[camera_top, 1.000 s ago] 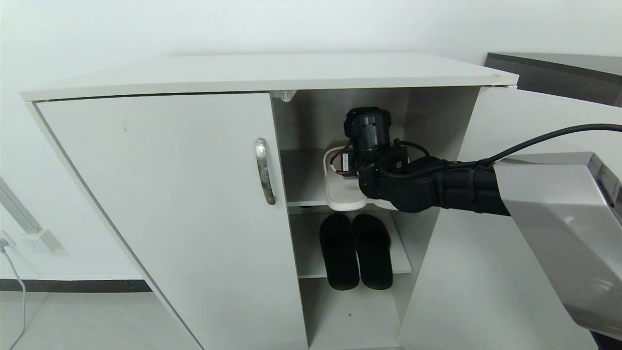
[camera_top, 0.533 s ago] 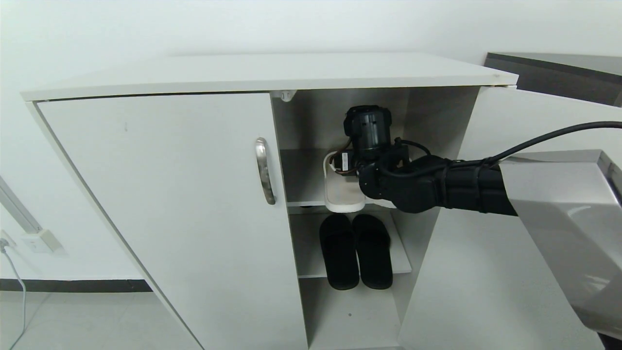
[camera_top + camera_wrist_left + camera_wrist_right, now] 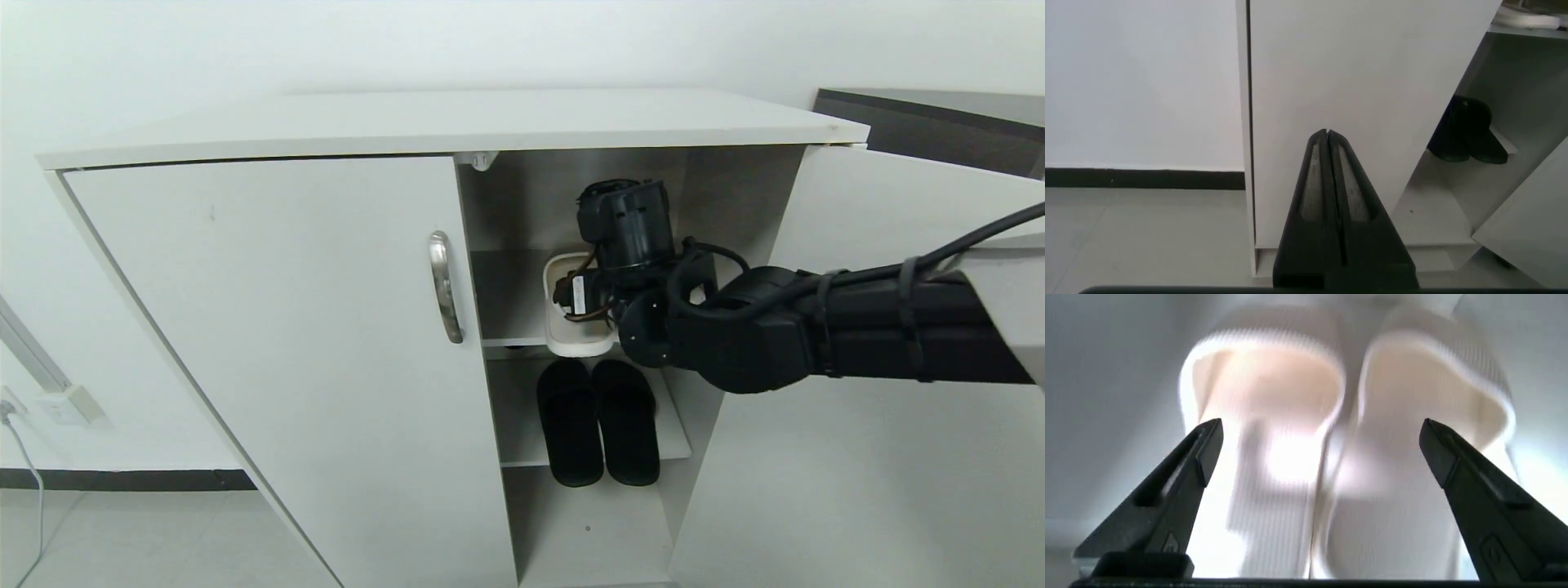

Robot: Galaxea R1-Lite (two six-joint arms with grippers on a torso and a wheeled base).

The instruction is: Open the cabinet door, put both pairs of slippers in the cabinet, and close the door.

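White cabinet (image 3: 457, 122) against a white wall (image 3: 522, 41), seen from above and in front. Its left door (image 3: 269, 327) is closed; its right door (image 3: 816, 490) stands swung wide open, exposing the right-hand compartment. The black right arm (image 3: 816, 335) enters from the right across the open door, with its wrist inside the compartment above the upper shelf (image 3: 506, 294). On the lower shelf (image 3: 514, 408) the black slippers (image 3: 598, 425) lie side by side, touching, their near ends past the shelf's front edge. On the upper shelf lie the white slippers (image 3: 571, 327), partly hidden behind the wrist; the near end of the visible one just overhangs the shelf edge. A curved metal handle (image 3: 442, 286) runs upright on the left door, near its inner edge. In the right wrist view the right gripper (image 3: 1321, 429) is spread wide with nothing in its grasp — the white slippers (image 3: 1347, 457) lie side by side just beyond it, between the two fingers, and neither fingertip (image 3: 1208, 437) appears to touch them. In the left wrist view the left gripper (image 3: 1327, 139) has its fingers pressed together on nothing — it hangs low above the floor (image 3: 1143, 237) in front of the closed left door (image 3: 1364, 82), with the black slippers (image 3: 1466, 131) visible off to one side.
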